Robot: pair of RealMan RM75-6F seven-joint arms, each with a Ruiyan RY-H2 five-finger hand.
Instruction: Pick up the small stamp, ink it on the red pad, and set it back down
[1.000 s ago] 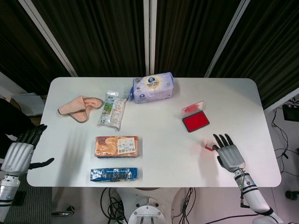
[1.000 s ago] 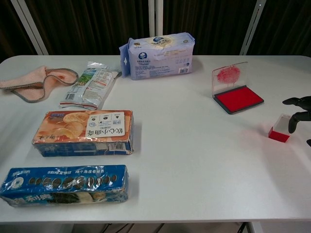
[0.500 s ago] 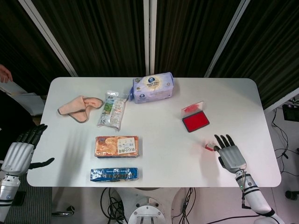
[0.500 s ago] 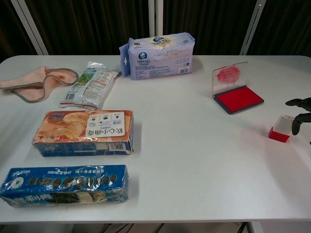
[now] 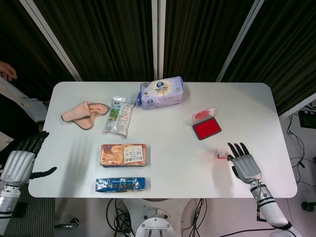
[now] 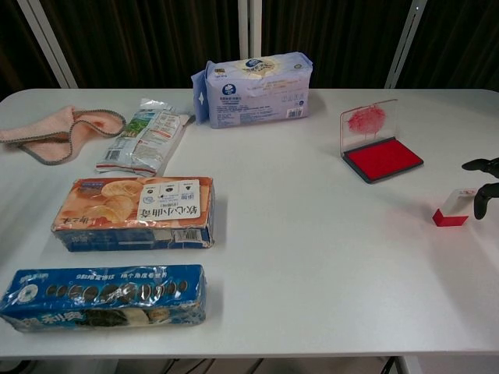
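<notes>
The small stamp with a red base and clear plastic top looks light, rigid and slick, so it likely tips or skates if nudged; best taken by a pinch across the clear upper block, above the red base. It stands on the white table near the right edge, just in front of the open red ink pad with its stained clear lid raised. The right hand sits just beside it with fingers spread and fingertips close to the stamp, whether touching is unclear, nothing gripped; the left hand hangs open off the table's left edge, holding nothing.
</notes>
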